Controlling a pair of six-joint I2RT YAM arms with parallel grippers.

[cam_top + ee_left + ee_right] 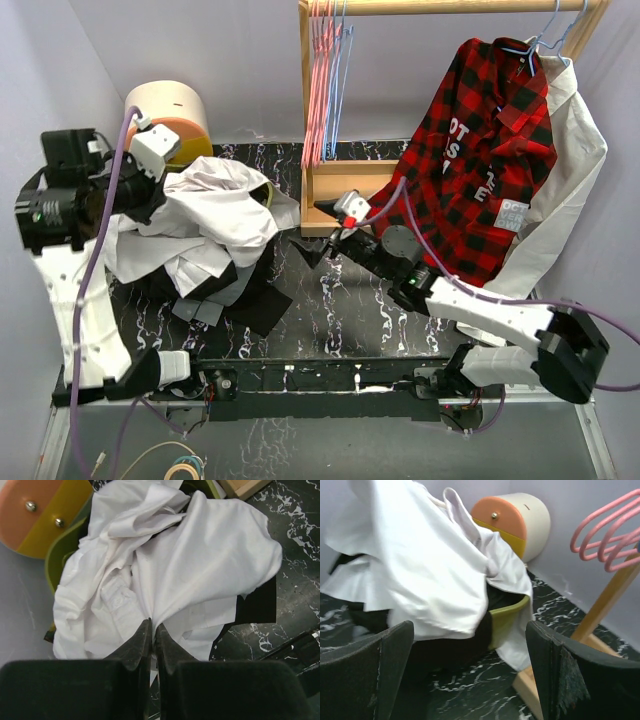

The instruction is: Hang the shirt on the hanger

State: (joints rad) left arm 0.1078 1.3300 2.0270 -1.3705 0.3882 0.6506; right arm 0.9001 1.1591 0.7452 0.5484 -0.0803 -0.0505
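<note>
The white shirt [220, 205] lies crumpled in a heap over a green basket at the table's left, and fills the left wrist view [200, 565]. My left gripper [152, 197] is shut on a fold of the shirt [152, 626] at the heap's left side. My right gripper [316, 232] is open and empty, well above the table just right of the heap; the shirt [420, 565] shows between its wide-apart fingers [570, 670]. Thin light blue hangers [343, 70] hang on the wooden rail beside the pink ones.
A green basket [507, 615] holds a black garment [250, 300] under the shirt. An orange and cream drum [170, 110] stands behind. The wooden rack base [335, 185] is close to my right gripper. A red plaid shirt [480, 160] and another white shirt [575, 170] hang at the right.
</note>
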